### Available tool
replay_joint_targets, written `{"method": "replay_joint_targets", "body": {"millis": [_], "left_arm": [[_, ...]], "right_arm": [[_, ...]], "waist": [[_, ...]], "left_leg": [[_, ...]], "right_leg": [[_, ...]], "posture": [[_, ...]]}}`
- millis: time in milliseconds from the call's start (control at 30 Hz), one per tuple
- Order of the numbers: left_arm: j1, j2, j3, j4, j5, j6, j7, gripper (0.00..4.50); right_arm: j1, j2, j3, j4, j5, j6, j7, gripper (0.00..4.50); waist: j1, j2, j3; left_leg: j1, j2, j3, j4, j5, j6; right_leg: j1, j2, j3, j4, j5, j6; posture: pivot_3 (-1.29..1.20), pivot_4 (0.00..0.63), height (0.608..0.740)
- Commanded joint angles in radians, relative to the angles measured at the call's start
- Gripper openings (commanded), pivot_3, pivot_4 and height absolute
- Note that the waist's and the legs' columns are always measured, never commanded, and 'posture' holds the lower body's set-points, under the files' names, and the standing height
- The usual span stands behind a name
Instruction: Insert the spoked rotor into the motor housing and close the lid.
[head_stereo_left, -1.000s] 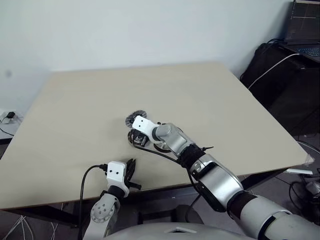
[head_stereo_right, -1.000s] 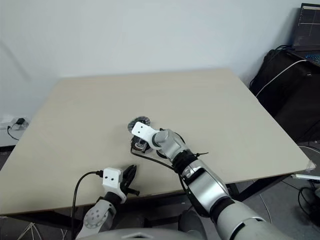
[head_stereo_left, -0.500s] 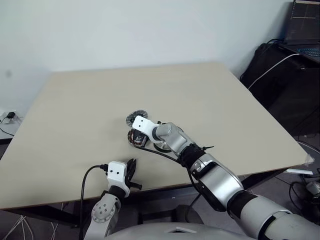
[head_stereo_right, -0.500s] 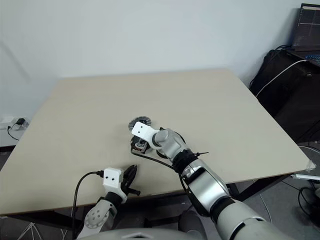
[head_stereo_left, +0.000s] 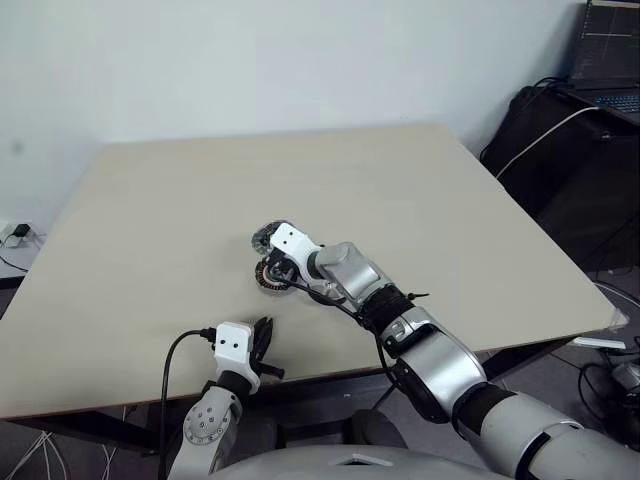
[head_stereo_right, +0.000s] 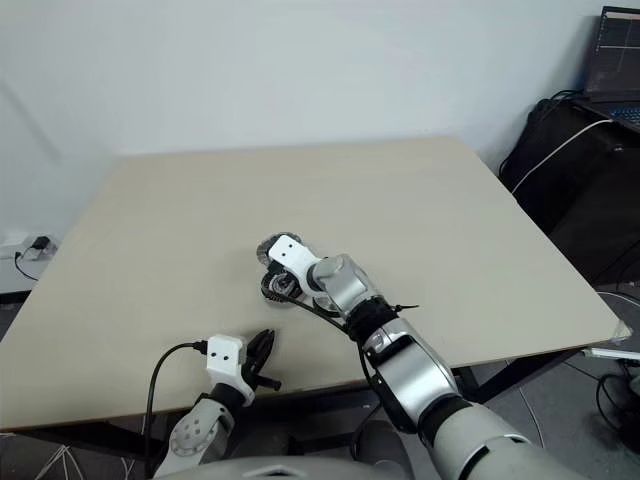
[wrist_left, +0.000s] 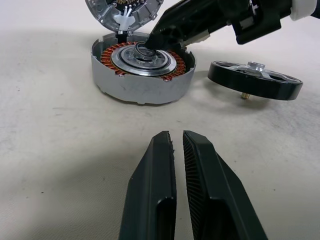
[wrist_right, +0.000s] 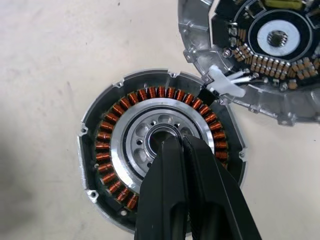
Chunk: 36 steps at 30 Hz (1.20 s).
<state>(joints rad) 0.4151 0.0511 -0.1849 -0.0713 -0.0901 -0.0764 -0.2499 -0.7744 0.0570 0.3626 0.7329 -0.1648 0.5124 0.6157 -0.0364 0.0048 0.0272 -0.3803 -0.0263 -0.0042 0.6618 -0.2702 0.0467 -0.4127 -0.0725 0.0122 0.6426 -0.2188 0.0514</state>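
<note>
Housing (wrist_right: 160, 165) on counter (head_stereo_left: 450, 200), centre-near, windings up, empty; right gripper (wrist_right: 175, 145) now rolled at the wrist since a second ago, jaws pressed together, tips at the hub bore, seemingly on a tiny ring (wrist_left: 145, 50) there; rotor (wrist_left: 255, 80) lies flat just right of housing, untouched; lid (wrist_right: 265, 45) just beyond housing, inner face up, joined by white wires; left gripper (wrist_left: 177, 150) idle near counter's near edge, jaws nearly together, holding nothing. Judgement: hub being prepared; rotor insertion and lid closing both outstanding.
</note>
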Motion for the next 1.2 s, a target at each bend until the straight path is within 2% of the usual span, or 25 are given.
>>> {"method": "replay_joint_targets", "body": {"millis": [33, 267, 700, 1200], "left_arm": [[-0.014, 0.001, 0.0, 0.01, -0.004, -0.024, -0.01, 0.42], [-0.022, 0.002, 0.005, 0.039, -0.005, -0.039, -0.02, 0.42], [-0.028, -0.006, 0.003, 0.068, 0.001, -0.065, -0.012, 0.42], [-0.027, -0.006, 0.005, 0.074, -0.003, -0.074, -0.014, 0.42]], "right_arm": [[0.002, 0.0, -0.02, -0.076, 0.026, 0.034, 0.009, 0.01], [0.019, -0.015, 0.005, -0.112, 0.02, 0.048, 0.015, 0.01], [-0.042, 0.02, -0.006, 0.008, 0.021, 0.001, -0.025, 0.01], [-0.073, 0.013, -0.02, 0.079, 0.018, -0.032, -0.034, 0.01]], "waist": [[0.0, 0.0, 0.0], [0.0, 0.0, 0.0], [0.0, 0.0, 0.0], [0.0, 0.0, 0.0]], "left_leg": [[0.0, 0.0, 0.0, 0.0, 0.0, 0.0], [0.0, 0.0, 0.0, 0.0, 0.0, 0.0], [0.0, 0.0, 0.0, 0.0, 0.0, 0.0], [0.0, 0.0, 0.0, 0.0, 0.0, 0.0]], "right_leg": [[0.0, 0.0, 0.0, 0.0, 0.0, 0.0], [0.0, 0.001, 0.0, 0.0, 0.0, 0.0], [0.0, 0.002, 0.0, 0.0, 0.0, 0.0], [0.0, 0.0, 0.0, 0.0, 0.0, 0.0]], "posture": [[0.0, 0.0, 0.74], [0.0, 0.0, 0.74], [0.0, 0.0, 0.74], [0.0, 0.0, 0.74]]}}
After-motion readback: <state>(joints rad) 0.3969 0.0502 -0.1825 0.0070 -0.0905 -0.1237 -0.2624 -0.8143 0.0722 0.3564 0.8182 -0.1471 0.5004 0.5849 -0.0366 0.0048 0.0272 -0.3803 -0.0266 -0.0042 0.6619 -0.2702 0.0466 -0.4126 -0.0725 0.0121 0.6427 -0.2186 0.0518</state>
